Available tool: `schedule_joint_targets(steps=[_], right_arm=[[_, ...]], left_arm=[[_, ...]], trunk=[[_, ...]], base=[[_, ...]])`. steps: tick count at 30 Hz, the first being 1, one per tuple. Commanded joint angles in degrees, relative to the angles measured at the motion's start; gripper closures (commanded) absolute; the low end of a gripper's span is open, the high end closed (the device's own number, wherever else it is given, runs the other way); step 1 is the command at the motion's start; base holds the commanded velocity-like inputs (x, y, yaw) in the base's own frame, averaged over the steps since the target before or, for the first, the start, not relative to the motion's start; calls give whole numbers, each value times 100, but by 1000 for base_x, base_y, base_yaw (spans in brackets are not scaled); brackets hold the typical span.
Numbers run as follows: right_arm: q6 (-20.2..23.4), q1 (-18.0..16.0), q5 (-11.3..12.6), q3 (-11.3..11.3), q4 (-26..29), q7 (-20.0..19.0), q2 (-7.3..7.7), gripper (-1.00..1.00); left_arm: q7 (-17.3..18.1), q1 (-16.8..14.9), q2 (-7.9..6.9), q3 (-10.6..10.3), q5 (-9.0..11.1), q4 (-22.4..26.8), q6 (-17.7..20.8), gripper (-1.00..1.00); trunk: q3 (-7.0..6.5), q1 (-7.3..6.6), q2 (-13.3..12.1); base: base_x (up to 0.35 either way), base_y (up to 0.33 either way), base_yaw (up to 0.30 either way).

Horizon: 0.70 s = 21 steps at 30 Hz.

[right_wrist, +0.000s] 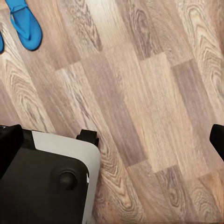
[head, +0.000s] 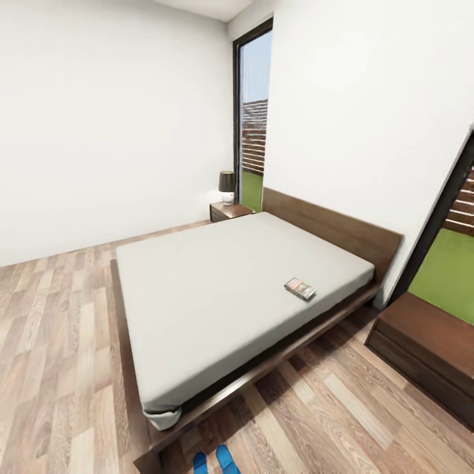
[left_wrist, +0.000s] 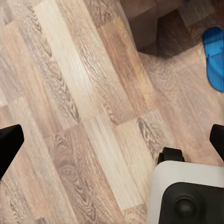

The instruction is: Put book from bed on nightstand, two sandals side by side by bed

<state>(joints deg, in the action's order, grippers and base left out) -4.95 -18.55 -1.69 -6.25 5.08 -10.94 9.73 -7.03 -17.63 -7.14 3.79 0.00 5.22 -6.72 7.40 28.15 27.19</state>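
Observation:
The book (head: 300, 288) lies flat on the grey mattress of the bed (head: 224, 289), near the side closest to the headboard and the right-hand window. One nightstand (head: 229, 210) stands at the far corner of the bed with a lamp on it. Both blue sandals (head: 199, 463) (head: 227, 459) lie side by side on the floor just off the bed's near corner. In the left wrist view one sandal (left_wrist: 214, 58) lies by the bed's corner (left_wrist: 140, 18). The right wrist view has a sandal (right_wrist: 24, 23) too. My left gripper (left_wrist: 112, 142) and right gripper (right_wrist: 112, 142) hang open over bare planks.
A second low dark brown cabinet (head: 428, 349) stands at the right beside the headboard, under a tall window (head: 447, 263). Another tall window (head: 253, 125) is behind the far nightstand. My own white and black base (left_wrist: 186, 191) (right_wrist: 46, 182) sits on the wood-plank floor (head: 59, 342).

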Motion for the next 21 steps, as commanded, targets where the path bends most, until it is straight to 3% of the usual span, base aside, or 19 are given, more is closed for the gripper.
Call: schedule_joint_targets(steps=[1,21], right_arm=[[-24,-7,-18,-35,-7,-5,2,-100],[-24,-8,-18,-28,-7,-5,2,-100]], left_arm=[[0,-3,1,35,0,-4,-22,-100],[0,-3,-4,34,-2,-4,-22,-100]], trunk=[[11,2,10],[11,2,10]], base=[[-5,0,-295],[-1,0,-295]])
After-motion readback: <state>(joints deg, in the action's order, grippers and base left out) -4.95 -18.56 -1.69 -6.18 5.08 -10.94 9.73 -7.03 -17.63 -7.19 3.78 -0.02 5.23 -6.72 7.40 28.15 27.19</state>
